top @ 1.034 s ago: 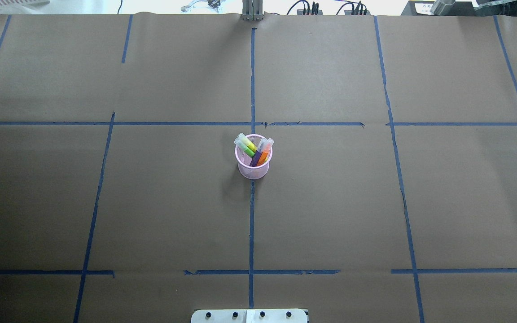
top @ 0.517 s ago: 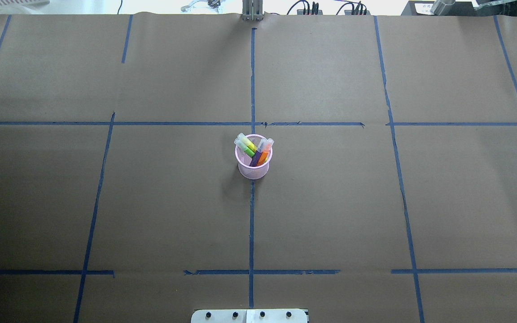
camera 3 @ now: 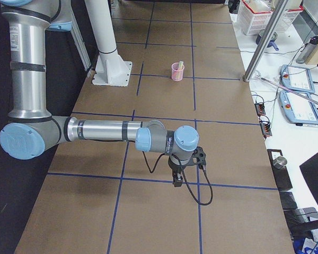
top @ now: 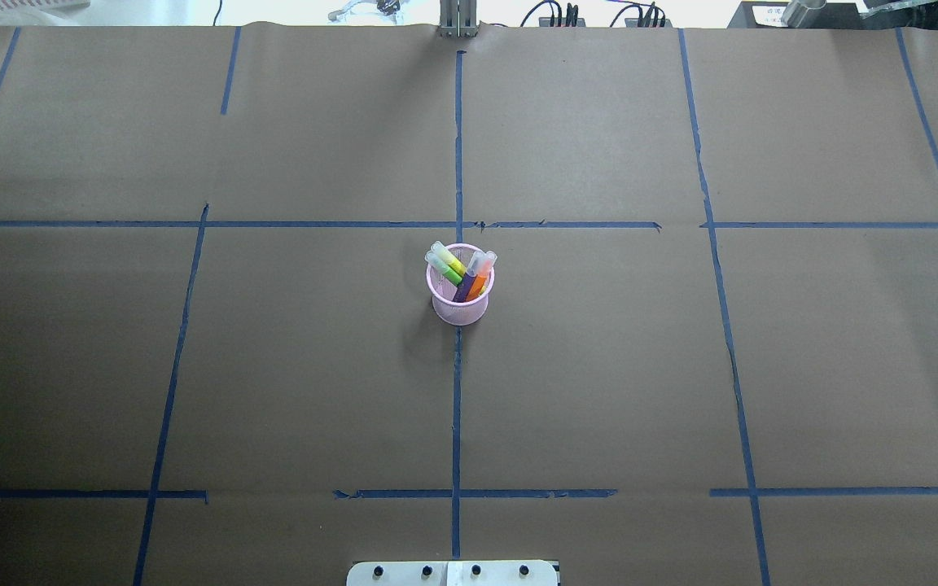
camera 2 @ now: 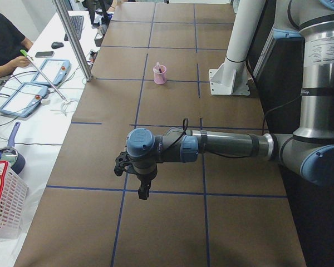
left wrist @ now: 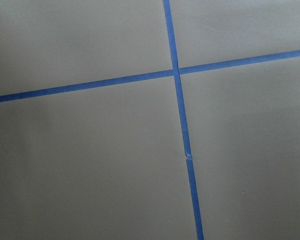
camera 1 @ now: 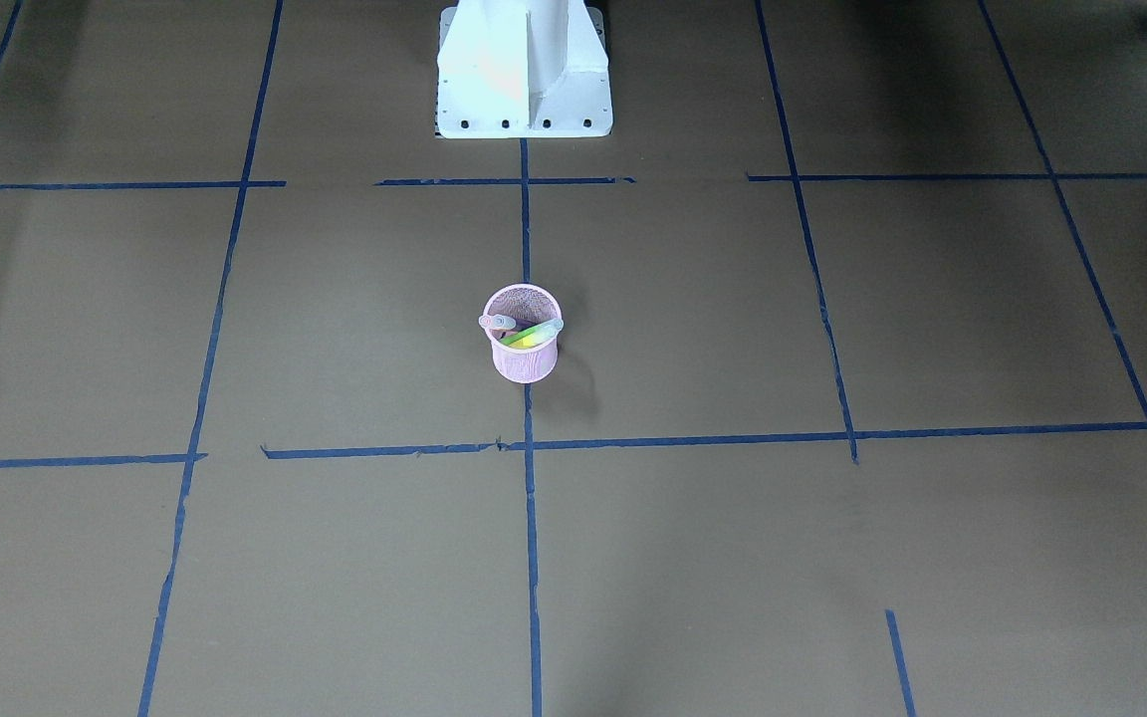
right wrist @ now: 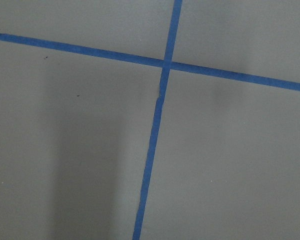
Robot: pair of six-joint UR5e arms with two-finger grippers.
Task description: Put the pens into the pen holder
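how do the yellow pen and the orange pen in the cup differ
Colour: the yellow pen has a yellow barrel, the orange pen an orange one. Lean: in the overhead view the yellow pen tips to the left rim of the pink cup, the orange pen to the right rim. Both stand inside, pale caps up.

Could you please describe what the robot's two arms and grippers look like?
The left arm and right arm are silver-grey tubes with light blue joint caps. The left gripper and right gripper are small and black; a black cable loops by each wrist.
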